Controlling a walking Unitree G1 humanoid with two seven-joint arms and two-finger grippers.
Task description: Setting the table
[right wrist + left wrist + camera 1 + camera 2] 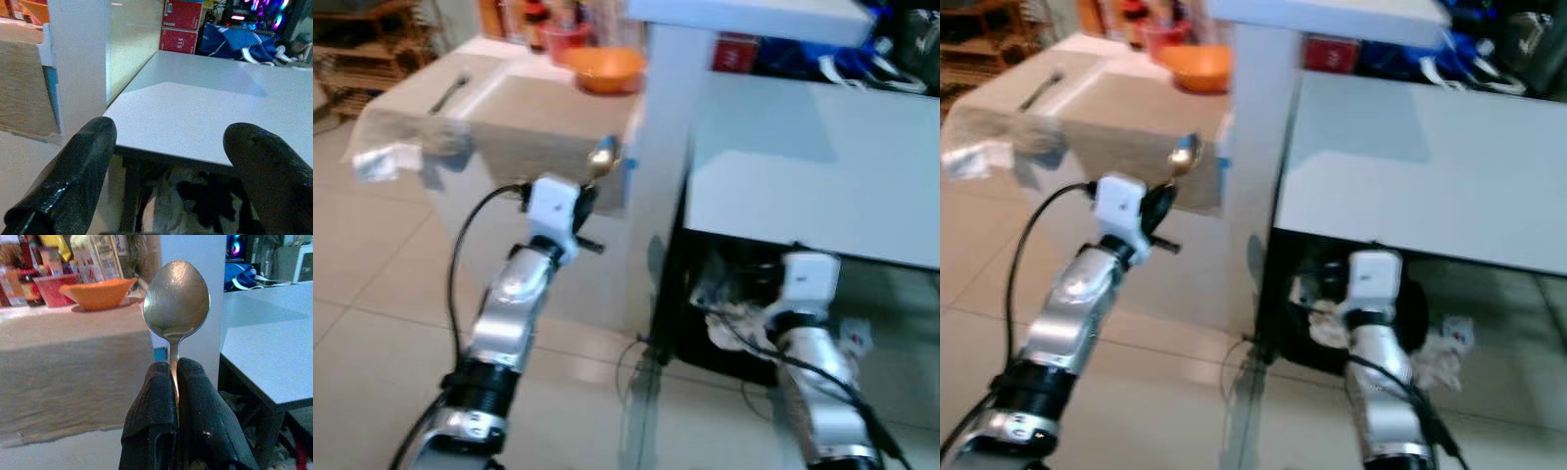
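**Spoon in transit to the white desk**

The left gripper [176, 382] has its two black fingers pressed together on the handle of a metal spoon [177, 296], bowl upright and above the fingertips. The spoon sits in the air just short of the near edge of the cloth-covered table [548, 117], not over it. On that table stand an orange bowl [604, 69] near the far right corner and a fork [450, 93] toward the left.

Judged step: carry phase, placement pending. The next move calls for carrying the spoon over to the white desk, then lowering it there.

Clearances: a white pillar [661, 147] stands just beside the table's right edge, limiting rightward travel. The cloth between fork and bowl is bare. The right gripper [171, 161], fingers spread wide and holding nothing, points at the white desk [205, 112] edge, well apart from the spoon.
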